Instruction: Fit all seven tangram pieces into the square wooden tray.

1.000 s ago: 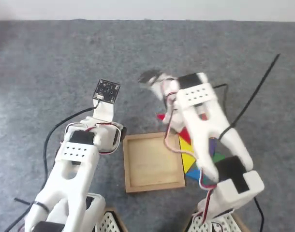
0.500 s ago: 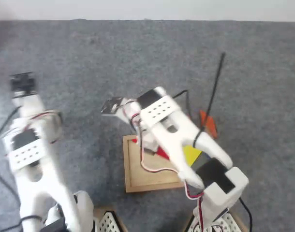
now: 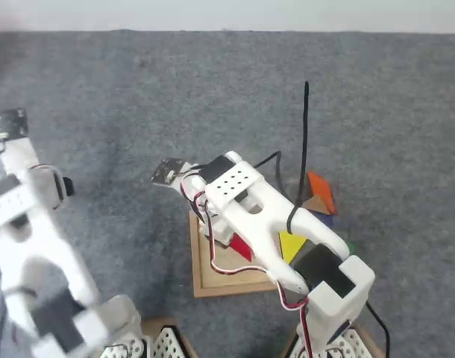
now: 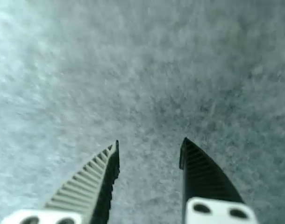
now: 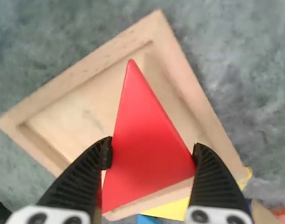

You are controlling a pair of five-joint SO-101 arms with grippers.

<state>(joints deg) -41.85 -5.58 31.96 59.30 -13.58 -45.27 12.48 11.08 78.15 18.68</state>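
"Both arms swung left. The left arm [image 3: 26,239] went far from the wooden tray [image 3: 227,286], and the right arm [image 3: 257,205] came over it."

"What about the grippers?"

"The right gripper [image 5: 153,148] pinched the red triangle [image 5: 142,140] in the tray. The left gripper [image 4: 149,149] hung spread apart over gray carpet [image 4: 142,70]."

Left gripper [image 4: 149,154] with fingers parted, nothing between them, grey carpeted table [image 4: 147,70] beneath and ahead

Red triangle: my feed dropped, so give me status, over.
Right hand shut on red triangle over wooden tray. Left hand open above carpet. Triangle's wide end overlaps tray rim, not seated.
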